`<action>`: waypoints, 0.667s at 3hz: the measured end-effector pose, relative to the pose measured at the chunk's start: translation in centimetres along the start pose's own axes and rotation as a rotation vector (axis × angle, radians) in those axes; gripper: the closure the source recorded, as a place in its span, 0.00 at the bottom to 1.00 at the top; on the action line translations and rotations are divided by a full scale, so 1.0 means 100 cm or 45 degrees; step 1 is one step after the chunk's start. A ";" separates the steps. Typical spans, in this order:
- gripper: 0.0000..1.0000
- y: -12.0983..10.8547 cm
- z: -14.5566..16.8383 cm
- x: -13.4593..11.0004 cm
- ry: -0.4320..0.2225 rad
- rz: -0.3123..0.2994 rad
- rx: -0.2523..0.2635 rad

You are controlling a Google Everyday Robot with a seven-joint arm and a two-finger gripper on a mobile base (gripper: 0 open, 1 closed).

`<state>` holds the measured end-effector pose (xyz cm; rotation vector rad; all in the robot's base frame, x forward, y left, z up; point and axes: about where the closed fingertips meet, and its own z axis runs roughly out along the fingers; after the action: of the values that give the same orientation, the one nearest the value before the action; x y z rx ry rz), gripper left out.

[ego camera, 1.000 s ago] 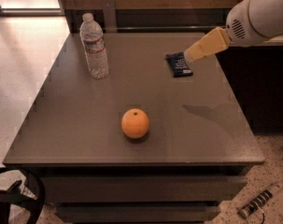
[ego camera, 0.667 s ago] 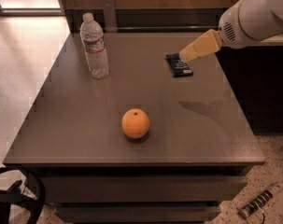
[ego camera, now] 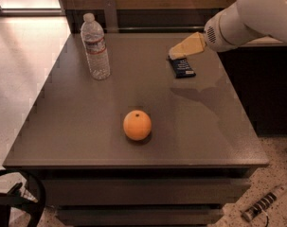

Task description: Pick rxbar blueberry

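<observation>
The rxbar blueberry [ego camera: 182, 68], a small flat bar in a dark navy wrapper with white lettering, lies flat on the brown table [ego camera: 76, 126] at the far right. My gripper [ego camera: 175, 53], with yellowish fingers on a white arm that comes in from the upper right, hangs well above the table and covers the bar's far end from view. An orange [ego camera: 137, 125] sits nearer the front, in the middle of the table.
A clear plastic water bottle [ego camera: 96, 48] stands upright at the far left of the table. A dark counter lies to the right of the table. A power strip [ego camera: 262, 205] lies on the floor at the lower right, and part of the robot's base [ego camera: 15, 202] shows at the lower left.
My gripper and arm have moved left and slightly down, from beside the bar's right edge to above its far end. The bar, orange and bottle have not moved.
</observation>
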<state>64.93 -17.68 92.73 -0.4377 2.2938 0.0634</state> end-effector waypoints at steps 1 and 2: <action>0.00 0.000 0.030 0.003 0.005 0.090 -0.031; 0.00 -0.002 0.053 0.008 0.012 0.154 -0.061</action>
<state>68.15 -17.12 88.53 -0.3238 2.3303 0.1771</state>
